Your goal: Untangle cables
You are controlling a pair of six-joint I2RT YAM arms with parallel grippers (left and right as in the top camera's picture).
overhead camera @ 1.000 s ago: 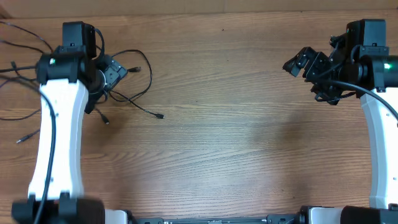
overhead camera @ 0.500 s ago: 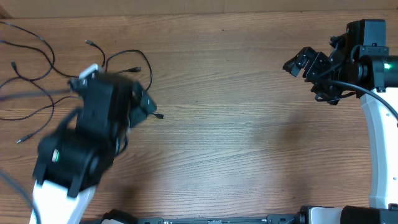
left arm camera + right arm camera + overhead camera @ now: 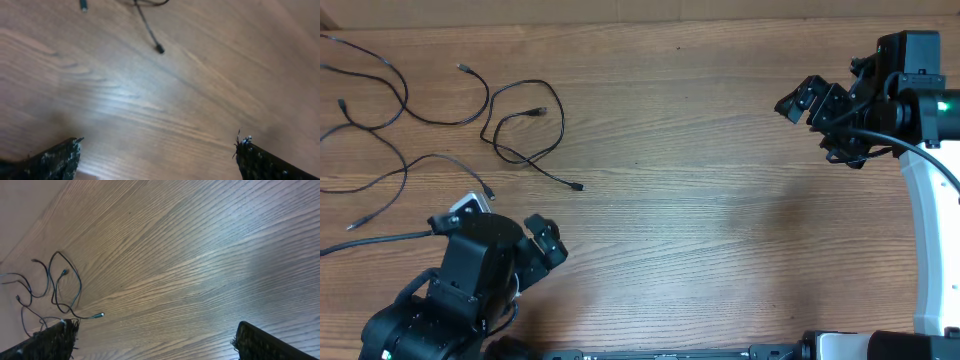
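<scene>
Several thin black cables lie spread over the far left of the wooden table. One looped cable (image 3: 525,125) ends in a plug tip (image 3: 579,186); others (image 3: 380,80) run off the left edge. My left gripper (image 3: 542,243) is open and empty, near the front left, below the cables. Its wrist view shows the plug tip (image 3: 159,49) ahead on bare wood. My right gripper (image 3: 798,100) is open and empty at the far right, well away from the cables. The looped cable (image 3: 67,287) shows at the left of the right wrist view.
The wooden table (image 3: 720,230) spreads between the two arms. A thick black cable (image 3: 880,135) runs along the right arm. The table's far edge (image 3: 640,20) lies along the top.
My left arm has pulled back fast from the cables at the far left to the front left. The looped cable it covered now lies uncovered. The right arm has not moved.
</scene>
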